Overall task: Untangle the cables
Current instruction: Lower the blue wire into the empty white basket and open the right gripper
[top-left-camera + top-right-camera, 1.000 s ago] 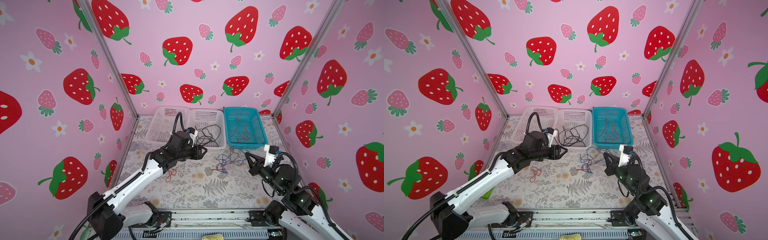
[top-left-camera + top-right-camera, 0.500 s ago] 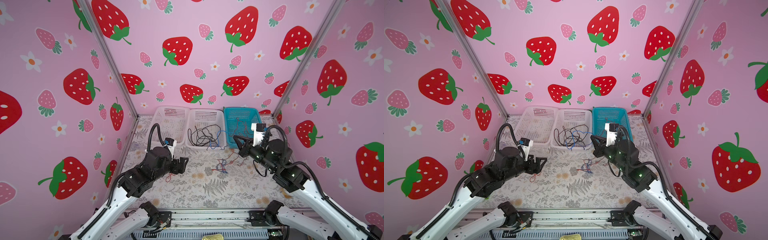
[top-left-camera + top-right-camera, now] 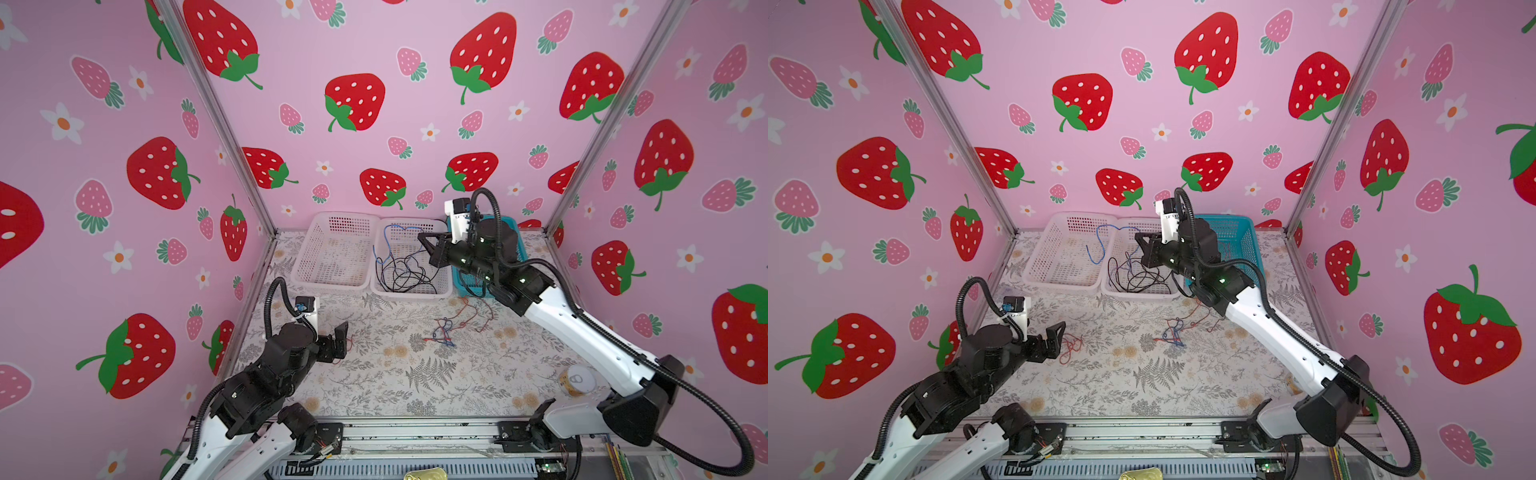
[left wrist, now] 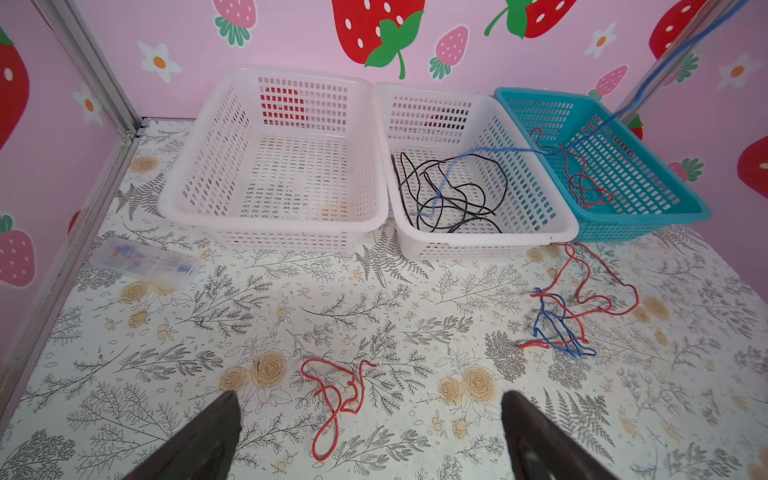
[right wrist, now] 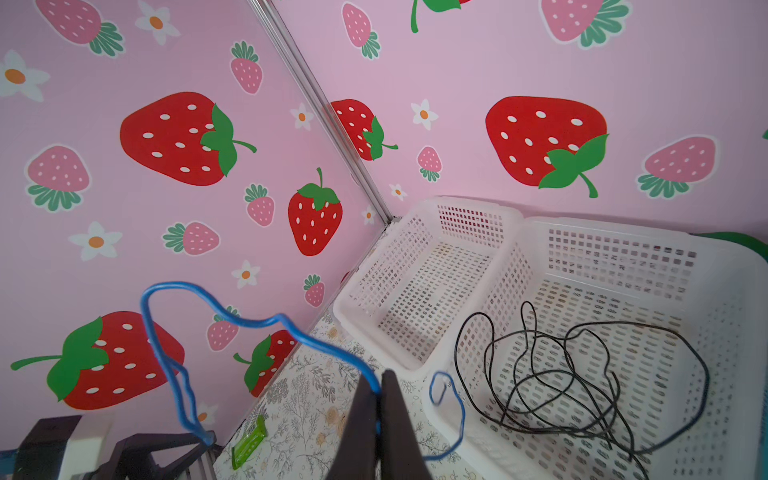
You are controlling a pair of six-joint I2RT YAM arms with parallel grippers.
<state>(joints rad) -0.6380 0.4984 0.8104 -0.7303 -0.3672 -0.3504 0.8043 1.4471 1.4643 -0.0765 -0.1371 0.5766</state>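
Right gripper [image 5: 379, 386] is clamped on a blue cable [image 5: 266, 324], held above the middle basket [image 3: 411, 293] at upper centre in both top views; black cables [image 3: 405, 272] lie inside it. Left gripper [image 4: 370, 397], jaws wide apart, hovers at lower left over a loose red cable [image 4: 337, 401] on the worktop [image 3: 374, 382]. A red-and-blue tangle [image 3: 444, 332] lies mid-frame, near the teal basket [image 3: 1237, 235].
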